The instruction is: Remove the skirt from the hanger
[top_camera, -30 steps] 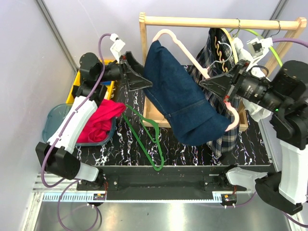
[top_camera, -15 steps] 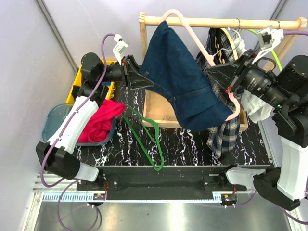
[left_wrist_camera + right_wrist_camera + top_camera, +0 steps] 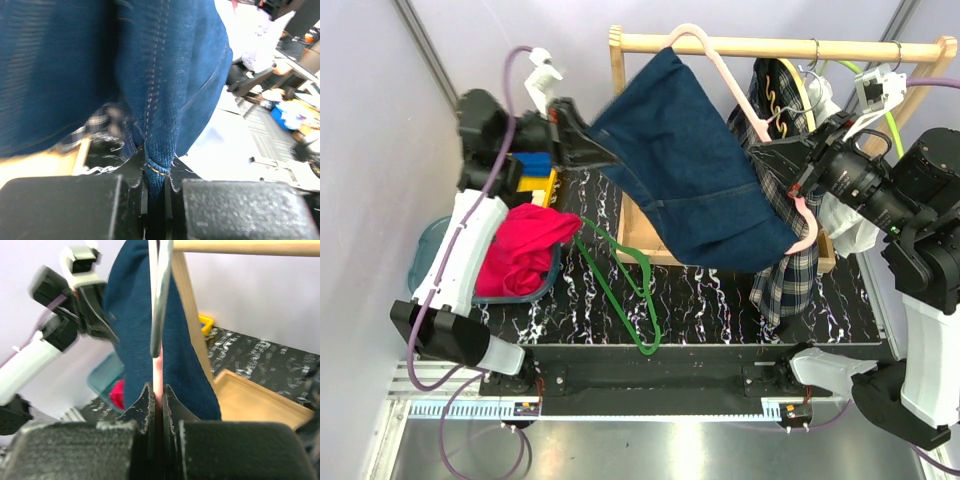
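The skirt (image 3: 786, 282), dark navy plaid, hangs at the right of the wooden rack on the hanger (image 3: 782, 108), a pale cream one with a wavy bar. Neither gripper touches them. In front, a plain navy denim garment (image 3: 695, 170) hangs on a pink hanger (image 3: 725, 85) and covers much of the skirt. My left gripper (image 3: 605, 155) is shut on the denim's left edge (image 3: 165, 75), the fold pinched between its jaws (image 3: 156, 172). My right gripper (image 3: 755, 148) is shut on the pink hanger's arm (image 3: 158, 375), with denim (image 3: 135, 315) on both sides.
The rack's wooden rail (image 3: 840, 47) runs across the back. A green hanger (image 3: 620, 280) lies on the marbled table. A red cloth (image 3: 525, 255) fills a teal bin; a yellow bin (image 3: 542, 182) stands behind it. A white garment (image 3: 842, 218) hangs far right.
My left gripper has shut on the denim's edge and drawn it left and upward. The right arm has moved the pink hanger slightly toward the rail.
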You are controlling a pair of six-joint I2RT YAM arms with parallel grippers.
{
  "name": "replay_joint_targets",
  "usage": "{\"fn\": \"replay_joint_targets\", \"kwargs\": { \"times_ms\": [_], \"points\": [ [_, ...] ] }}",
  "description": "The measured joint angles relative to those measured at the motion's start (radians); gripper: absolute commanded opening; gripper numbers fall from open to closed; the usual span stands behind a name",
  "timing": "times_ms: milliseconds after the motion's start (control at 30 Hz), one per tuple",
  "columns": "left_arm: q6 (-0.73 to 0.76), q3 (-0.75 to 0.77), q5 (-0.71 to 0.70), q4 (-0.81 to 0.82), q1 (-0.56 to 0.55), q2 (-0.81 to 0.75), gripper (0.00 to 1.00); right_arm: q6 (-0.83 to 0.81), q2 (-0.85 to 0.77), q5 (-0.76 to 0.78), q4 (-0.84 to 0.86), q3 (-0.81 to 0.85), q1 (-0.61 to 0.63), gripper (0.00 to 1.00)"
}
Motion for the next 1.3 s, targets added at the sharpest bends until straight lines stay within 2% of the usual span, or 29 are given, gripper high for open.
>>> {"fn": "replay_joint_targets", "kwargs": {
  "times_ms": [133,200,300,433,467,600,700,1000,1300],
  "points": [
    [-0.216,0.041,0.094,0.183,0.252,0.018,0.0,-0.053,-0.006,0.027,-0.049,0.008,0.013,0.0],
    [-0.355,0.116,0.128,0.315,0.392,0.049,0.0,-0.067,-0.014,0.027,-0.049,-0.019,0.021,0.0],
    [-0.472,0.25,0.152,0.438,0.591,0.077,0.0,-0.083,-0.041,0.024,-0.048,-0.091,0.024,0.0],
    [-0.544,0.462,0.148,0.467,0.834,0.116,0.0,-0.106,-0.104,0.032,-0.063,-0.163,0.023,0.0],
    [-0.552,0.566,0.137,0.454,0.865,0.145,0.0,-0.113,-0.121,0.028,-0.066,-0.171,0.023,0.0],
    [-0.541,0.798,0.078,0.36,0.997,0.182,0.0,-0.125,-0.166,0.067,-0.078,-0.185,0.011,0.0],
    [-0.541,0.798,0.04,0.353,1.038,0.141,0.0,-0.13,-0.193,0.091,-0.085,-0.201,0.006,0.0],
    [-0.577,0.699,0.005,0.385,1.039,0.107,0.0,-0.115,-0.15,0.045,-0.081,-0.288,0.005,0.0],
    [-0.643,0.443,0.031,0.496,1.08,0.077,0.0,-0.116,-0.103,0.003,-0.055,-0.373,0.008,0.0]
  ]
}}
